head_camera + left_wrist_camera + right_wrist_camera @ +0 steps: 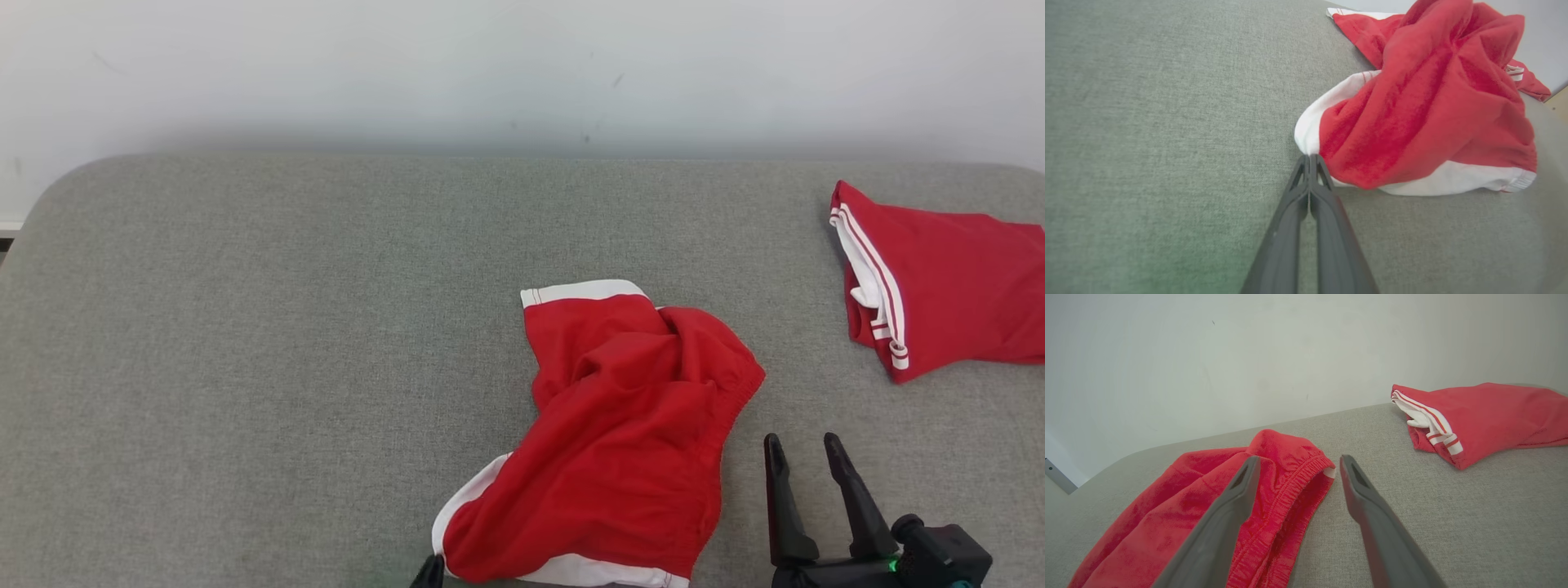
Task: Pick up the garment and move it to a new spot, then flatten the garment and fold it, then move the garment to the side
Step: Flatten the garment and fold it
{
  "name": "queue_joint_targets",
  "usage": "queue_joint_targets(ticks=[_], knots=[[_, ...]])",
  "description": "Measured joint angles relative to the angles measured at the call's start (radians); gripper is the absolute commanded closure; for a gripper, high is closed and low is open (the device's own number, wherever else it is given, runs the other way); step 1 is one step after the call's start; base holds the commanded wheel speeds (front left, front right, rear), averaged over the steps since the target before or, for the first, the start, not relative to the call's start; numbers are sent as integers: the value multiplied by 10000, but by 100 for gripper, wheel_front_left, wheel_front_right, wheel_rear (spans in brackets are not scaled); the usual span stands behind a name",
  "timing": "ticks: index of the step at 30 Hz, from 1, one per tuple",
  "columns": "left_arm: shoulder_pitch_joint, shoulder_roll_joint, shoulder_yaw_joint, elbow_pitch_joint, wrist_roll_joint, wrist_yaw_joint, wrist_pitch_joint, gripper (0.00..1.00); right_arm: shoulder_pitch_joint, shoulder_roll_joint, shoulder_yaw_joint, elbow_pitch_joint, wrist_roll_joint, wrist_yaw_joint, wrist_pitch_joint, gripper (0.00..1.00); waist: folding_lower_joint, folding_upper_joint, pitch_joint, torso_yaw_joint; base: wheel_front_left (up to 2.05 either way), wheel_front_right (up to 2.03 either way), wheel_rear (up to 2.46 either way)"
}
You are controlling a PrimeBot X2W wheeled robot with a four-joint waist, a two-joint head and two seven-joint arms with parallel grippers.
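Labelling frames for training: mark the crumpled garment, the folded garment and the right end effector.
crumpled garment (629, 433), head view, middle of red cloth
folded garment (959, 278), head view, red top face
right end effector (802, 443), head view, midway between fingertips

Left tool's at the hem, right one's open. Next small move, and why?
Probably ease the right tool forward and left, then close it on the elastic waistband of the crumpled shorts. It is open and empty, the waistband just ahead of it. The left tool is shut at the white hem corner, so a second grip would let both arms spread the cloth.
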Motion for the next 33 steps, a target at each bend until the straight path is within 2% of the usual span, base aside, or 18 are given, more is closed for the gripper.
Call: queue_joint_targets(ticks=[1,2,3,4,5,13,18,27,28,29,31,33], knots=[[-3,-13,-17,105,65,-27,0,100,-29,0,36,107,15,0,0,0,0,0,-15,-1,0,0,0],[-5,-31,23,31,90,-46,0,71,-35,0,61,182,31,0,-2,0,0,0,-34,2,0,0,0],[-15,-59,134,-176,79,-46,0,26,-35,2,71,238,31,0,-2,0,0,0,-52,10,0,0,0],[-44,-63,255,-389,79,-46,-2,9,-34,0,73,301,35,0,0,0,0,0,-70,23,0,0,0],[-50,-61,355,-629,121,-46,-2,0,-28,-2,100,357,58,0,0,0,0,0,-86,38,0,0,0],[9,-75,1595,-2481,788,105,-2,0,135,-119,798,1164,458,0,0,0,0,0,-239,147,0,0,0],[158,-75,2222,-2725,1484,105,-2,0,68,-201,1181,1657,581,0,-2,0,0,0,-339,204,0,0,0],[360,-75,2633,-2681,1375,46,-2,0,-520,-351,2290,3168,1147,0,-2,0,1,0,-464,342,0,0,0],[362,-77,2627,-2663,1352,46,-2,0,-623,-368,2497,3402,1264,0,-2,75,1,0,-474,365,0,0,0],[364,-75,2629,-2637,1321,48,-2,0,-718,-387,2690,3588,1331,0,0,100,1,0,-484,384,0,0,0],[368,-75,2615,-2581,1275,56,-2,0,-869,-435,2915,3820,1499,0,0,100,1,0,-499,411,0,0,0],[375,-75,2615,-2512,1221,63,-2,0,-938,-506,2696,3818,1549,0,0,100,1,0,-497,409,0,0,0]])
